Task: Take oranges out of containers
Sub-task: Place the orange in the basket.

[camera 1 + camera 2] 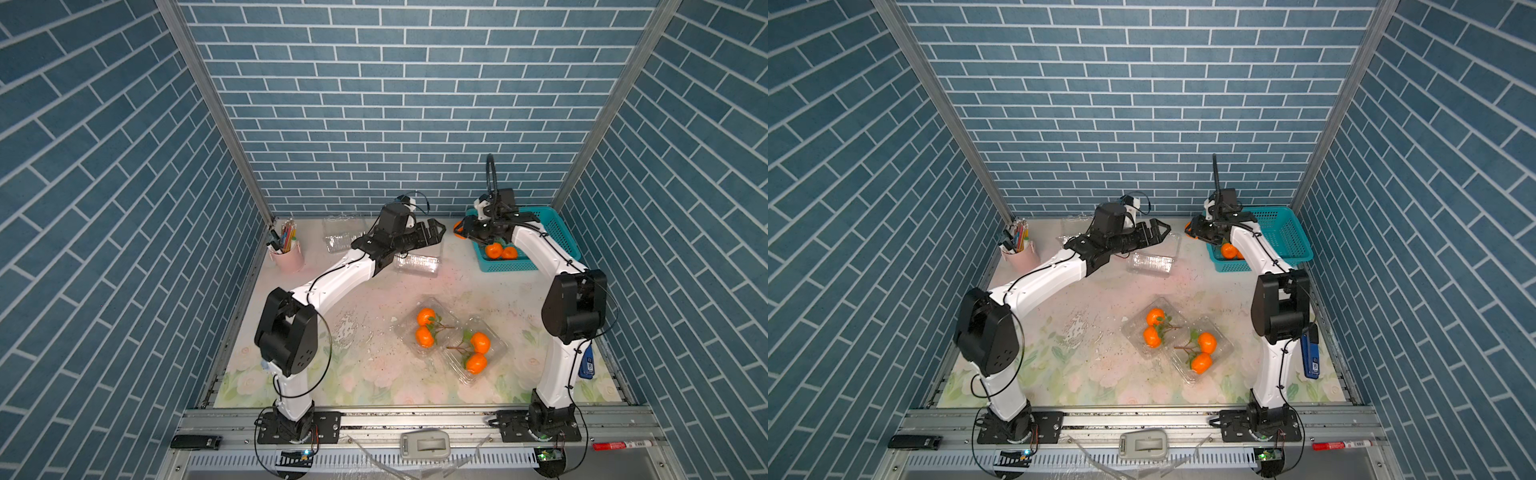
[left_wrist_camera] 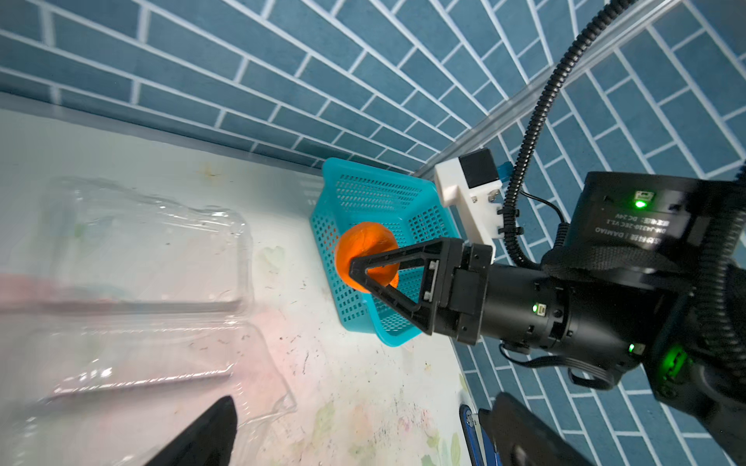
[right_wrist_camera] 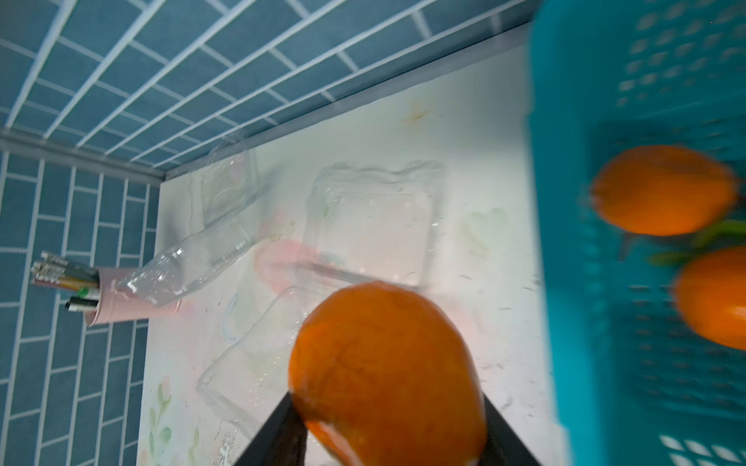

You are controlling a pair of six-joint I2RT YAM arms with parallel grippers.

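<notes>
**Right gripper** (image 2: 360, 264): jaws clamped on the held orange (image 3: 387, 371), at the edge of the teal basket (image 1: 557, 232), on the side facing the other arm. Two basket oranges (image 1: 493, 250) lie just beneath its wrist.

**Left gripper** (image 1: 437, 233): fingers spread wide, gripping nothing. It hovers above the empty container (image 1: 415, 264), which is opened flat. A second empty container (image 1: 343, 237) lies beside its forearm.

Well in front of both grippers, toward the arm bases, two filled containers (image 1: 405, 332) (image 1: 500, 345) touch. Each holds paired oranges (image 1: 424, 336) (image 1: 480, 343) joined by leafy twigs.
</notes>
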